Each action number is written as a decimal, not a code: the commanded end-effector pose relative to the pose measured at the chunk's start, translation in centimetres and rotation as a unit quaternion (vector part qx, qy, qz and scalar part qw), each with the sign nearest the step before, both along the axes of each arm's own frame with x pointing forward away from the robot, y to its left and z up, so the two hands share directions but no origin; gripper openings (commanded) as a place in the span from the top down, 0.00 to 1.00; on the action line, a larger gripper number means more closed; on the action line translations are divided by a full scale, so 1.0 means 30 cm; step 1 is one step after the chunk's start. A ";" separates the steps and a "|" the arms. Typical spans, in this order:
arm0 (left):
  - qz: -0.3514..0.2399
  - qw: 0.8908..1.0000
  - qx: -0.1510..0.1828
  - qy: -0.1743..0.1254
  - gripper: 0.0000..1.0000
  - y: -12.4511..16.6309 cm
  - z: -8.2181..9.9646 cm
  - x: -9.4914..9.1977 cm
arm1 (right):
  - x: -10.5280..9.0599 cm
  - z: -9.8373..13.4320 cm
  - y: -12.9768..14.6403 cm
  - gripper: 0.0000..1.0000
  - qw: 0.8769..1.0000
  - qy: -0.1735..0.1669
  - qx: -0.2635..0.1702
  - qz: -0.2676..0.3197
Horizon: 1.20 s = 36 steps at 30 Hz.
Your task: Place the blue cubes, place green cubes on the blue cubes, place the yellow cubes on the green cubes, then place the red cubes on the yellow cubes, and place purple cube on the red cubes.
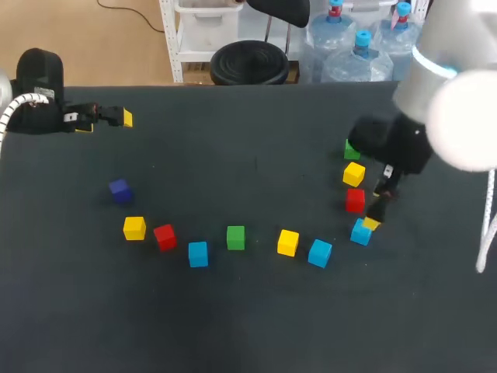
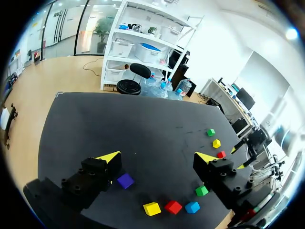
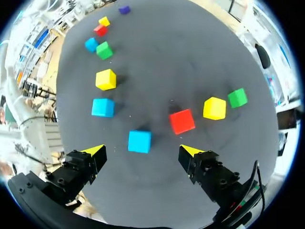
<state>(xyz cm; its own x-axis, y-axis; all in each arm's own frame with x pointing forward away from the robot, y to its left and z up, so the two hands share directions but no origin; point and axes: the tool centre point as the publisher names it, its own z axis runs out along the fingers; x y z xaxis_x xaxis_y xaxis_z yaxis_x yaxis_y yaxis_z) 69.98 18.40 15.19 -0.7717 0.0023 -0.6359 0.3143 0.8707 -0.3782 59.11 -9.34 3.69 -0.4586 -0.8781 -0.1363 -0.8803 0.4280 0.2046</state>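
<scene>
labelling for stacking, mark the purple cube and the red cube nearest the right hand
purple cube [image 1: 119, 187], head view, top face
red cube [image 3: 181, 121], right wrist view, top face

A dark, matte worktop [image 1: 248, 311] fills most of the head view, its far edge running straight across. The surface is evenly lit from above, showing faint pale specks and only soft, short shadows.

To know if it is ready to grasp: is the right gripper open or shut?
Open. The fingers of the right gripper stand wide apart; the blue cube ahead of them is untouched.
</scene>
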 end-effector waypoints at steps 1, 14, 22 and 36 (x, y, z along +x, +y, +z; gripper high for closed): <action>-0.002 1.000 -0.003 -0.003 0.00 0.003 -0.004 -0.002 | 0.005 -0.047 0.008 0.00 1.000 0.022 0.017 -0.013; -0.002 1.000 -0.003 -0.003 0.00 0.003 -0.004 -0.002 | 0.002 -0.094 0.059 0.04 1.000 0.028 0.004 0.000; -0.002 1.000 -0.003 -0.003 0.00 0.003 -0.004 -0.002 | -0.010 -0.110 0.057 0.40 0.999 0.027 -0.015 0.015; -0.002 1.000 -0.003 -0.003 0.00 0.003 -0.004 -0.002 | -0.011 -0.126 0.040 1.00 0.999 0.029 -0.033 0.022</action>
<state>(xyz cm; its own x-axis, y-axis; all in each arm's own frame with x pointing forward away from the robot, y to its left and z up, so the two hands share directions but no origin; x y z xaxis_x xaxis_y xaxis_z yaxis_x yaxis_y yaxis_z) 69.98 18.40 15.19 -0.7717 0.0025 -0.6360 0.3144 0.8707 -0.3781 58.75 -8.18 -0.03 -0.4235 -0.9044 -0.0529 -0.8863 0.4015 0.2309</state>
